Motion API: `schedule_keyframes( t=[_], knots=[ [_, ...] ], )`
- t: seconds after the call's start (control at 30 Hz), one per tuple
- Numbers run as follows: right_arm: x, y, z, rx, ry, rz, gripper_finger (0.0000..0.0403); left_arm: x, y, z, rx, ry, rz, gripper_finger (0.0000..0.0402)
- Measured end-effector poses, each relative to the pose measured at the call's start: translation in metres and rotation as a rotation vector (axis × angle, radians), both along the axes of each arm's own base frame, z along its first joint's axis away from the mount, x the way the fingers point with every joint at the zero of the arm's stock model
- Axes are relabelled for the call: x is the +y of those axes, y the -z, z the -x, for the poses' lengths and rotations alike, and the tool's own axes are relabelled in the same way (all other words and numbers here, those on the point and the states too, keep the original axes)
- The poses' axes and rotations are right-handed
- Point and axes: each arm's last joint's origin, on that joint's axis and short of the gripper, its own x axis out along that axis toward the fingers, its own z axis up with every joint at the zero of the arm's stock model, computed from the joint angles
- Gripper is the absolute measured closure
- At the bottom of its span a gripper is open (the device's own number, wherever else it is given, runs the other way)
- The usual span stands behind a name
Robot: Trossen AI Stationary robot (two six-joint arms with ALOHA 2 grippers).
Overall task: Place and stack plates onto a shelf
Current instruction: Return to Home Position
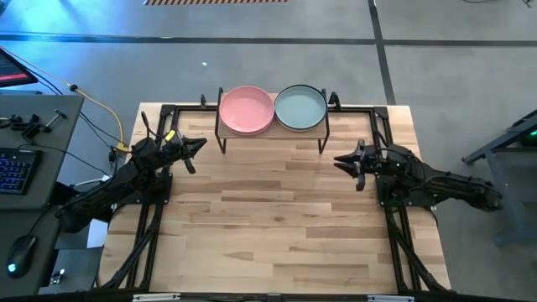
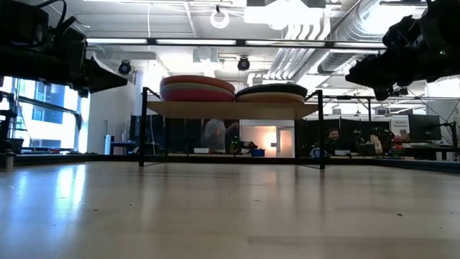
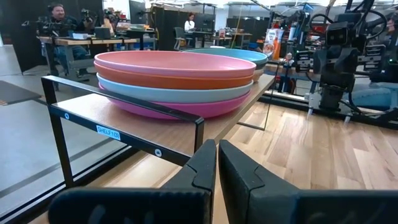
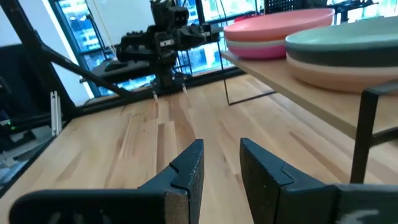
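My left arm and right arm are both black, built of chunky jointed segments; a yellow cable meets the left one. My left claw and right claw each carry two matte black, wedge-shaped fingers.

Low view's pretty backlit: ceiling lights glare off the desk, and the plates look dim, shadowy.

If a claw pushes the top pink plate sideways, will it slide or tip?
It would probably slide a little. The pink plate sits nested in the orange plate, so it may drag that one too. It looks rigid and shallow, so tipping seems unlikely.
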Motion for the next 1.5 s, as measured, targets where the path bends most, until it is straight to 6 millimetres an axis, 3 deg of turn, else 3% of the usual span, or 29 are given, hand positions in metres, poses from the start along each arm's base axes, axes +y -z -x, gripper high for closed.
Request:
schedule_keyframes(
  t=[0.83,1.5],
  knots=[
    [0.000,0.020,0.006,0.221,0.041,0.036,0.0318,0.000,0.000,0.000,0.000,0.000,0.000,0.0394],
    [-0.001,0.020,0.006,0.229,0.069,0.044,0.0318,0.000,0.000,0.000,0.000,0.000,0.000,0.0394]
  ],
)
